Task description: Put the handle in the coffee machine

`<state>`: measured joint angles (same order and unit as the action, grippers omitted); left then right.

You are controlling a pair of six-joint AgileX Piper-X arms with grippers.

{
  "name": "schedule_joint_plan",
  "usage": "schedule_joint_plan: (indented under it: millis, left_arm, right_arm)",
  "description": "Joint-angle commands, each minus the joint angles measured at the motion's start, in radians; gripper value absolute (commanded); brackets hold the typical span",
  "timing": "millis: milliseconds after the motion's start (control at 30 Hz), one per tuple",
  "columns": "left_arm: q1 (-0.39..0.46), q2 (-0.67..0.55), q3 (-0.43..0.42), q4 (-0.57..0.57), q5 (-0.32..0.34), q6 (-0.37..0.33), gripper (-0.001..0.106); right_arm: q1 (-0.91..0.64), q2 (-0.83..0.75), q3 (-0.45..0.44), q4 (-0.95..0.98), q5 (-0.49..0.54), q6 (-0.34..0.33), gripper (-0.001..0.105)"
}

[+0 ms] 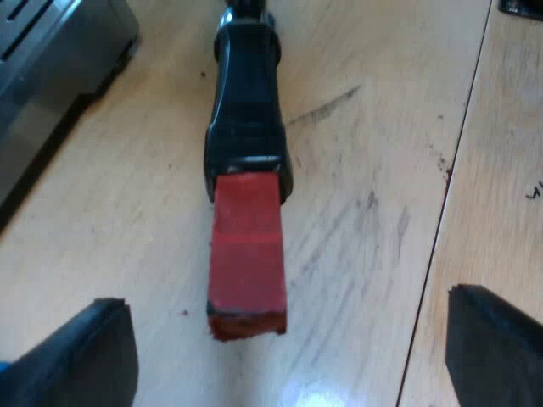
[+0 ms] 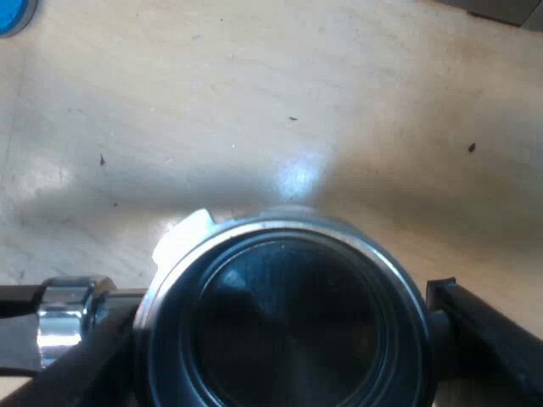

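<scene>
Desk: While captioning from the left wrist, where to place the metal holder point(image 1: 246, 110)?

Photographer: Out over the pale wooden bench point(image 1: 365, 254), alongside the seam point(image 1: 441, 212) between two of its boards, not locked into the espresso machine point(image 1: 51, 68). Dark handle, red end point(image 1: 247, 254) pointing back between the fingers point(image 1: 85, 356) of the left gripper point(image 1: 287, 298). Cannot tell whether resting on the boards or lifted off them.

Desk: And the state of that left gripper?

Photographer: Wide open. Black fingers well apart, one on either side of the red end, touching nothing.

Desk: Anything else close by?

Photographer: Grey metal corner of that machine, standing on the same bench near the handle's far end, apart from the holder.

Desk: From the right wrist, then?

Photographer: Straight down into the holder's round basket point(image 2: 284, 339), dark inside, bright along the metal rim point(image 2: 280, 222). Right gripper point(image 2: 284, 309) closed on the metal holder, one black finger point(image 2: 488, 335) pressed against each side of the basket. Chrome collar point(image 2: 68, 318) at the joint with the handle, just beside one finger. Patch of glare point(image 2: 297, 178) on the bench just beyond the rim. Farther off on the boards, part of a blue round object point(image 2: 13, 15), too little in view to name.
</scene>
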<state>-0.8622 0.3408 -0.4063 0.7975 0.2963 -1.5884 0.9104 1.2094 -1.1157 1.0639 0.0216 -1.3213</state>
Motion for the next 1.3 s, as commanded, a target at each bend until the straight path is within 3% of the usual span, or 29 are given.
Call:
schedule_joint_plan:
  millis: [33,233,433,733,967,1300]
  left_arm:
    - [-0.008,0.003,0.007,-0.024,0.000,0.002,0.075]
    - [-0.008,0.003,0.025,-0.067,0.000,0.001,0.075]
    - [-0.008,0.003,0.025,-0.079,0.000,0.001,0.055]
    - [-0.020,0.065,0.027,-0.130,0.037,0.000,0.061]
    - [-0.050,0.193,0.027,-0.206,-0.040,0.000,0.061]
    - [-0.050,0.343,0.027,-0.294,-0.029,0.000,0.061]
  right_arm:
    - [0.003,-0.015,-0.007,-0.004,-0.035,0.002,0.000]
    - [0.003,-0.015,-0.007,-0.004,-0.043,0.002,0.000]
    - [0.003,-0.015,-0.007,-0.004,-0.043,0.002,0.000]
    - [0.003,-0.015,-0.007,-0.004,-0.043,0.002,0.000]
    - [0.003,-0.015,-0.007,-0.004,-0.043,0.002,0.000]
    - [0.003,-0.015,-0.007,-0.013,-0.043,0.000,0.000]
